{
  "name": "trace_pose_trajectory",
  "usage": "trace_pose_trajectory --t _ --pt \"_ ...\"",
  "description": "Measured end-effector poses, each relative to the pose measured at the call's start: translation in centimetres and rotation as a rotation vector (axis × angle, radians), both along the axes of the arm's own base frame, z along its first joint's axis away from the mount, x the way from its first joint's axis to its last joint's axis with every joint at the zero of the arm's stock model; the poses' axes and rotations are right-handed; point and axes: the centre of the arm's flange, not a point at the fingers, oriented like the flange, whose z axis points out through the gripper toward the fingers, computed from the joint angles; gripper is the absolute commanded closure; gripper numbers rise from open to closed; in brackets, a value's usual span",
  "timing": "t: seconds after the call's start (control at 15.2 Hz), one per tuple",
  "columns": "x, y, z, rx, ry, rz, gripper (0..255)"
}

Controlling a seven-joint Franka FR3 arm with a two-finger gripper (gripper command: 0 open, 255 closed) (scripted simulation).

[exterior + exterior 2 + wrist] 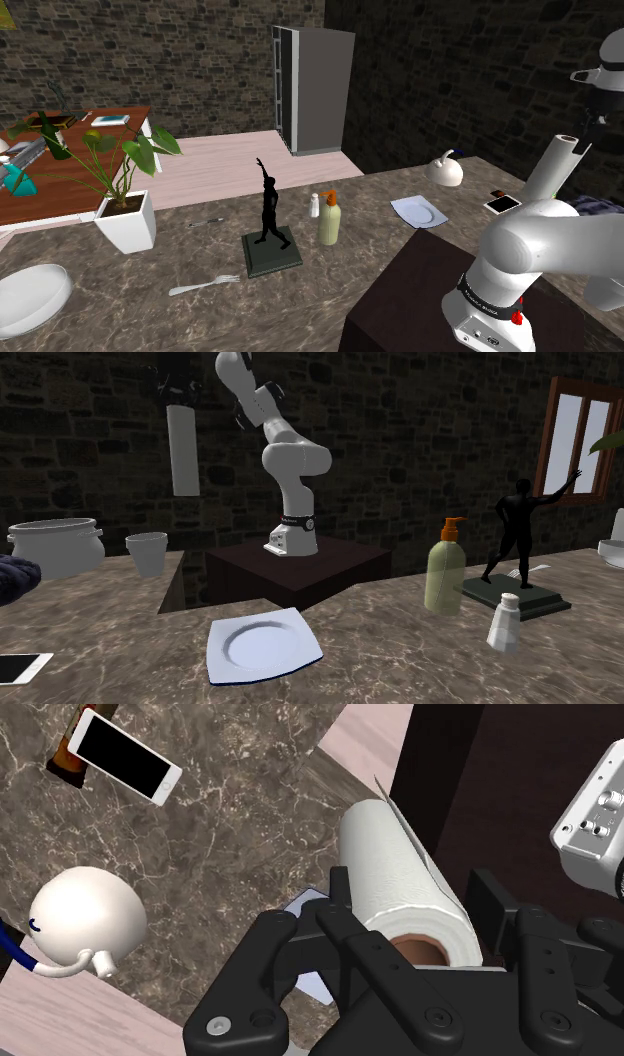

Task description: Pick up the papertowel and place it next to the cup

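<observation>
While my tool (pixel 412 892) clamps the paper towel roll (pixel 385 844) near one end, high above the cup (pixel 147 552) over the bench (pixel 400 652), I judge it light, soft and easily crushed; a gentle squeeze across its width suits it.

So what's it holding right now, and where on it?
Paper towel roll, jaws shut across its sides at the upper end, where the brown core shows.

**user1:** phone (pixel 18 669) gets chopped by the second exterior view's lower left edge.

**user2:** yeah, and in wrist view the plate (pixel 310 899) hides mostly behind the gripper (pixel 415 889) and its paper towel (pixel 395 854).
</observation>
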Motion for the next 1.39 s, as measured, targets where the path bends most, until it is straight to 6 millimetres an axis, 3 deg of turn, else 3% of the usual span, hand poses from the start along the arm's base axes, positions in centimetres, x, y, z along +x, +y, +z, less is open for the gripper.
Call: trace_pose_trajectory --t 1.39 --pt "-22.4 -16.8 -0.1 0.000 0.000 0.000 255"
